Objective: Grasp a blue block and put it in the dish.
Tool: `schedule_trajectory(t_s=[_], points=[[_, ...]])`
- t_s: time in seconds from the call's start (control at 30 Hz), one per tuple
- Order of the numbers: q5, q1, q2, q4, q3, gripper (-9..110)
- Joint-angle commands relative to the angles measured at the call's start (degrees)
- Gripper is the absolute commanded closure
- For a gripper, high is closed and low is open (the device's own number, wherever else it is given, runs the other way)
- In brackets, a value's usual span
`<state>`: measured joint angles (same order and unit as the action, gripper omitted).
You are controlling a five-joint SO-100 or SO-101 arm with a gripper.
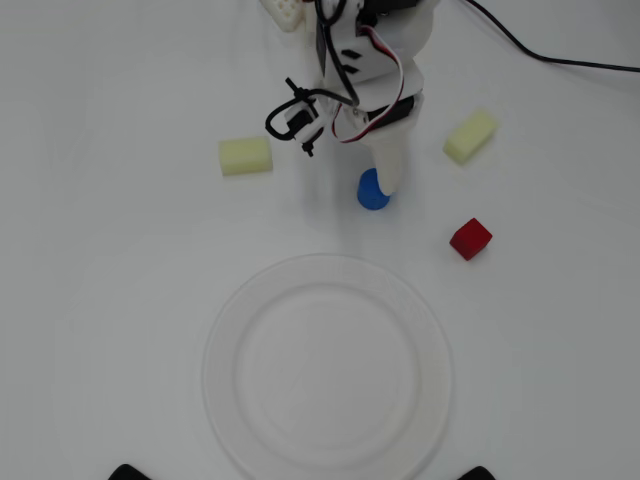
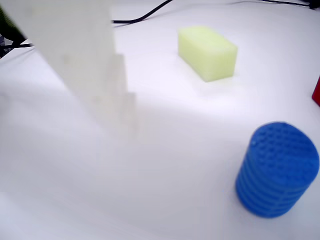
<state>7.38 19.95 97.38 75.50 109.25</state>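
Observation:
The blue block (image 1: 371, 193) is a short ribbed cylinder standing upright on the white table, just above the dish (image 1: 230, 340), a large round white plate. In the overhead view my gripper (image 1: 383, 176) reaches down from the top, and its white finger (image 1: 389, 160) overlaps the block's upper right edge. In the wrist view the blue block (image 2: 277, 170) stands at the lower right. One white finger (image 2: 95, 70) hangs at the upper left, well apart from it. The other finger is out of frame. Nothing is held.
Two pale yellow blocks lie on the table, one at the left (image 1: 245, 155) and one at the right (image 1: 470, 136), the latter also in the wrist view (image 2: 207, 52). A red cube (image 1: 470, 238) sits right of the blue block. A black cable (image 1: 540, 50) runs along the top right.

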Motion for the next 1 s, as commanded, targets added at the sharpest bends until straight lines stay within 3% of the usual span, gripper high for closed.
schedule_trajectory(t_s=[0.0,0.53,0.97], points=[[-0.18,0.70,-1.14,-1.58,-2.55,68],[0.79,0.62,-9.40,-9.58,-2.72,74],[-2.37,3.43,-12.22,-9.93,-5.98,97]])
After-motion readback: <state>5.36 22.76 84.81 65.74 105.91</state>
